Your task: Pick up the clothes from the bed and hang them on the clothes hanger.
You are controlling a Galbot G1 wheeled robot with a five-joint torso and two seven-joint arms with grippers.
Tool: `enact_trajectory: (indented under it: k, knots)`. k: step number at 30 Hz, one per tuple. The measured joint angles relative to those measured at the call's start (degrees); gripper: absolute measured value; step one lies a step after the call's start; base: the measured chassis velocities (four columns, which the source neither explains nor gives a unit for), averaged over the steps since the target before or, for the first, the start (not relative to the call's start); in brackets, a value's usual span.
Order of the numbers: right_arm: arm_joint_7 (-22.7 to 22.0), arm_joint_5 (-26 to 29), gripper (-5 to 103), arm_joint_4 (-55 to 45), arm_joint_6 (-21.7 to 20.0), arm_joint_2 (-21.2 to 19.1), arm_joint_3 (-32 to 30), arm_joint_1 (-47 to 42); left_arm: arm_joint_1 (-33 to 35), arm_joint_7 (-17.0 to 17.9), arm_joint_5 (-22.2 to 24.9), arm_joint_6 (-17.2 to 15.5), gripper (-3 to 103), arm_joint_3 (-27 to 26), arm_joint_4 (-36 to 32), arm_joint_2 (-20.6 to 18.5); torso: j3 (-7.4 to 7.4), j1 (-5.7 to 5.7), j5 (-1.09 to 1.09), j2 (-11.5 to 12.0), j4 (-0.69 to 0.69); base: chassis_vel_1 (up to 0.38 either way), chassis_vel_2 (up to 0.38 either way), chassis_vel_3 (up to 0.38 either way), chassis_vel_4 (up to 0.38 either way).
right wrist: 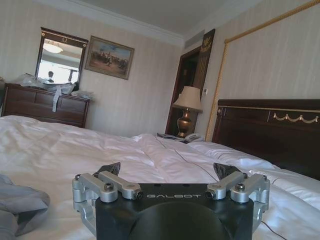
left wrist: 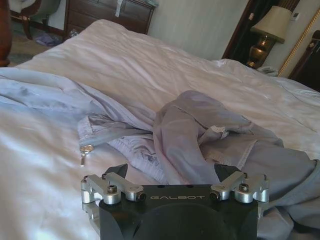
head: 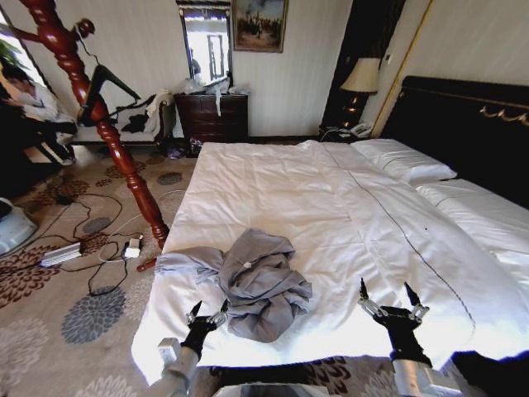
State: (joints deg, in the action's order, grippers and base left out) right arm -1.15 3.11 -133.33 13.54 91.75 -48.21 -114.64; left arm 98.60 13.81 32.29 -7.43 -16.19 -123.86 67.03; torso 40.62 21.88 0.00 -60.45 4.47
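The clothes (head: 258,284), a grey-blue jacket, lie crumpled near the foot of the bed (head: 331,198), one sleeve stretched toward the bed's left edge. In the left wrist view the clothes (left wrist: 200,135) lie just beyond my left gripper (left wrist: 171,171). That gripper (head: 208,310) is open at the garment's near left edge, a little above the duvet. My right gripper (head: 384,289) hovers open over bare duvet to the garment's right, and its wrist view shows a fold of the clothes (right wrist: 20,207) beside the right gripper (right wrist: 167,169). The black clothes hanger (head: 106,85) hangs on the wooden stand at the far left.
A reddish-brown coat stand (head: 116,141) rises off the bed's left side, with cables and a power strip (head: 62,252) on the carpet beside it. A dark dresser (head: 211,116) stands at the back wall. Pillows (head: 405,161) and the black headboard (head: 463,124) lie to the right.
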Motion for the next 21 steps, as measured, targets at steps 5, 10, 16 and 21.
enact_trajectory:
  k: [5, 10, 16, 21]
  knots:
    - [-0.2, 0.2, 100, 0.3, -0.3, 0.0, -0.6, 0.7, -4.5, 0.5, 1.9, -1.0, 99, 1.8, 3.3, -0.9, 0.0, 0.01, -0.01, 0.0, 0.01, 0.0, 0.0, 0.0, 0.0]
    - [-0.3, 0.2, 100, 0.3, -0.3, 0.3, -0.6, 0.7, -5.6, 0.2, 2.7, -1.0, 93, 2.8, 4.5, -1.3, 0.0, 0.0, 0.0, 0.0, -0.01, 0.0, 0.0, 0.0, 0.0]
    - [-0.6, -0.1, 100, 0.6, -0.4, 0.4, -0.6, 1.2, -7.1, -0.1, 3.1, -1.2, 75, 4.5, 4.6, -2.3, 0.0, 0.0, 0.0, 0.0, 0.0, 0.0, 0.0, 0.0, 0.0]
    - [-0.6, -0.5, 100, 1.1, -0.4, 0.4, -0.1, 1.3, -7.3, -0.2, 3.2, -1.1, 58, 4.5, 5.0, -2.5, 0.0, 0.0, 0.0, 0.0, 0.0, 0.0, 0.0, 0.0, 0.0]
